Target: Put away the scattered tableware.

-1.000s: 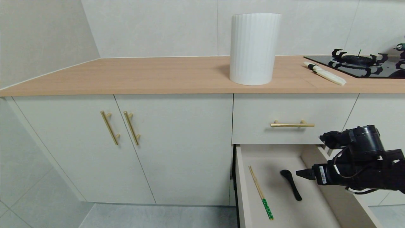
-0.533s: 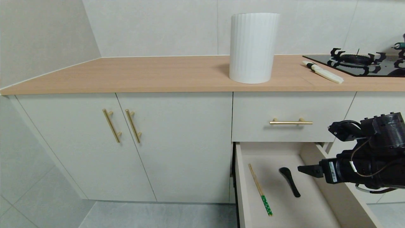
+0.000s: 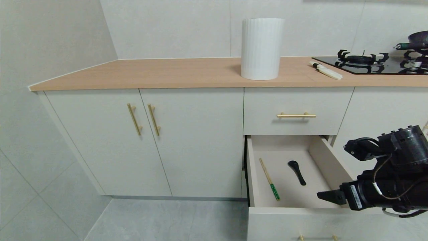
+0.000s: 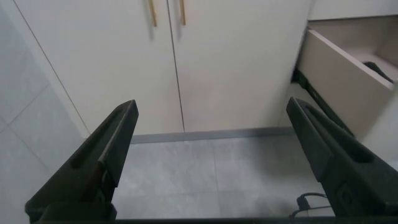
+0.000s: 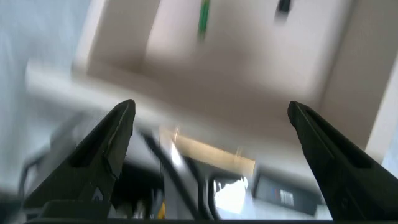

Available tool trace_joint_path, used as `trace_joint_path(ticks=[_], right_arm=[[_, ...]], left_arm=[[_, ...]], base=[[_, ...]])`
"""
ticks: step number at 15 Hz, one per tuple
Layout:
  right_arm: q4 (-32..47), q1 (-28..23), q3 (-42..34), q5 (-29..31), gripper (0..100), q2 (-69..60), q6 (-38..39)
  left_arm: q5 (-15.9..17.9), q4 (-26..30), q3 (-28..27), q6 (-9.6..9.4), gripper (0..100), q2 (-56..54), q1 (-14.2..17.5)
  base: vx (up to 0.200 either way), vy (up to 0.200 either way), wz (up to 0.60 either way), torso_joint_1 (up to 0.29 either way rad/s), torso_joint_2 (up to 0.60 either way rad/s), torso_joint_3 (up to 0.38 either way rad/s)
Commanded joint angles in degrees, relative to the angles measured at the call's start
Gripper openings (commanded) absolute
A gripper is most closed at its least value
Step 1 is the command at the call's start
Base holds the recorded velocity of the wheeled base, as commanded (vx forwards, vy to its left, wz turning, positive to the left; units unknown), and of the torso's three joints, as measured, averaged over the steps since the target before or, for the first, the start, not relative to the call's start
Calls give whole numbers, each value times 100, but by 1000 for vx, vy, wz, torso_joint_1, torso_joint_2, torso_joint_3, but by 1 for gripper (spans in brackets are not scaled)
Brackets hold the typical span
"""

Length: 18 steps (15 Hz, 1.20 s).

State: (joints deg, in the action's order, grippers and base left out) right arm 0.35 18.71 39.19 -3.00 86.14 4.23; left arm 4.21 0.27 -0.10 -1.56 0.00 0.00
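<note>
Two drawers: upper drawer (image 3: pixel 296 107) shut, brass bar handle; lower drawer (image 3: pixel 252 174) pulled out beneath it.
Chopsticks (image 3: pixel 269 179): one wooden pair with green patterned ends, flat on the lower drawer's floor near its left wall, green ends toward the front.
Spoon (image 3: pixel 296 172): black, flat on the same floor, beside the chopsticks but apart, bowl toward the back.
Right hand (image 3: pixel 329 196): released, fingers spread wide, nothing between them; low at the lower drawer's front right corner, just over its front panel.
Left hand (image 4: pixel 210 124): released, fingers wide apart, holding nothing; above grey floor tiles before the cabinet doors (image 4: pixel 236 56).
Counter (image 3: pixel 167 72): wood-toned, running above doors and drawers.
Container (image 3: pixel 260 48): white ribbed cylinder, upright on the counter above the drawers.
Wrapped item (image 3: pixel 325 70): long, pale, dark band near one end; flat on the counter between container and hob.
Hob (image 3: pixel 367 64): black glass, at the counter's right end.
</note>
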Motion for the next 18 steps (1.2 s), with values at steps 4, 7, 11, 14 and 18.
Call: trace_joint_path(ticks=[4,7,11,14,18], right_arm=[[896,344,-43,-201,100,-141,-660],[1758,555,-35,-570,100,-97,-1258],[1802,607,36,-500,100,571,-1319],[1766,607,220,-43,100,1037,-819],[1775,616,554,441,100,1414,-63]], left_arm=[[1,0,1,-2,100,0,0],[1,0,1,7,100,0,0],[1,0,1,-2,100,0,0],[1,0,1,-2,100,0,0],[1,0,1,-2,100,0,0]], base=[[0,0,0,0,0,0],[0,0,0,0,0,0],[0,0,0,0,0,0],[0,0,0,0,0,0],[0,0,0,0,0,0]])
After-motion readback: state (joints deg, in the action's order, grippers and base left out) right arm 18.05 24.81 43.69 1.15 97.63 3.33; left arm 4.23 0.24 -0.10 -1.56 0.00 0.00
